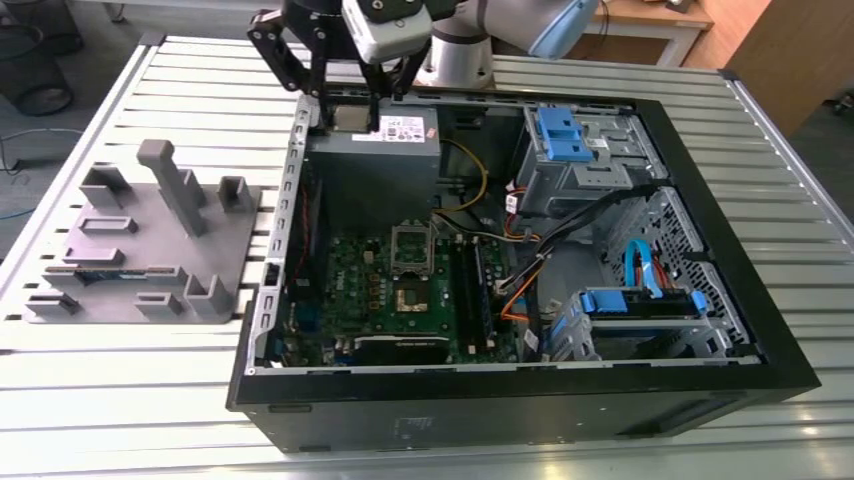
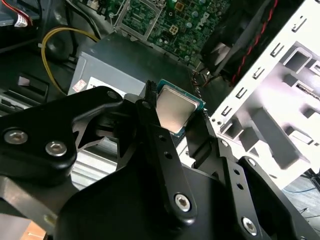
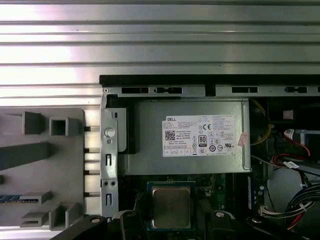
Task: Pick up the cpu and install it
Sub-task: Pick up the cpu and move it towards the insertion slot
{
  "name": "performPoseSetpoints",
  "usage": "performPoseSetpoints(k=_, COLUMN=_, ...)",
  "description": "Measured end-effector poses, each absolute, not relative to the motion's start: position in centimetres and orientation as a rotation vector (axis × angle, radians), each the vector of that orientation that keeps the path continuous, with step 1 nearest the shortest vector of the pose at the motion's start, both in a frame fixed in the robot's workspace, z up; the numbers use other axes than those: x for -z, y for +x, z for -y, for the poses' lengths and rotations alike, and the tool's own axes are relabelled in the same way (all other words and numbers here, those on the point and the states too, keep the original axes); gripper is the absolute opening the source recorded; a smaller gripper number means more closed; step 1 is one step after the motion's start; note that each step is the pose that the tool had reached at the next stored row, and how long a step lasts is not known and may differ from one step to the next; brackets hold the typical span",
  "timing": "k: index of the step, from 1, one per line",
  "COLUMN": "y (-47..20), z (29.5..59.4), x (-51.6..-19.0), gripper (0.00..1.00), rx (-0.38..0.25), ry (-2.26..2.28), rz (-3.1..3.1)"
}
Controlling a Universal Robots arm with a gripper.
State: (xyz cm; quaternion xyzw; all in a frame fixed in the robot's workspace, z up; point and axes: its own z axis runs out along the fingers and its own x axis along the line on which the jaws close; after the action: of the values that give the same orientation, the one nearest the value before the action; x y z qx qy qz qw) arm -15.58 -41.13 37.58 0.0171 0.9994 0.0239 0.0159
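Note:
The cpu [image 2: 174, 111] is a small square chip with a silver metal top on a green edge. My gripper [image 2: 175, 114] is shut on it, one black finger on each of two opposite sides. In the first wrist view the cpu [image 3: 171, 207] sits level between the fingers of the gripper [image 3: 171, 216], above the edge of the grey power supply [image 3: 185, 137]. In the exterior view the gripper [image 1: 351, 110] hangs over the far corner of the open computer case [image 1: 747, 330]. The green motherboard [image 1: 350, 290] lies inside, its socket [image 1: 407, 293] bare under a raised metal frame [image 1: 411, 243].
A grey studded tray [image 1: 134, 250] stands on the slatted table at the exterior view's left, beside the case. Blue drive cages [image 1: 574, 140], orange and black cables [image 1: 527, 280] and a yellow cable [image 2: 47, 50] fill the case's other side.

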Motion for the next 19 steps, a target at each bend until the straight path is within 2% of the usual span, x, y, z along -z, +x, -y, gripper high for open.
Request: performPoseSetpoints(k=19, y=-11.5, z=41.1, x=-37.5, gripper=0.47, rx=-0.074, ry=0.053, rz=-3.108)
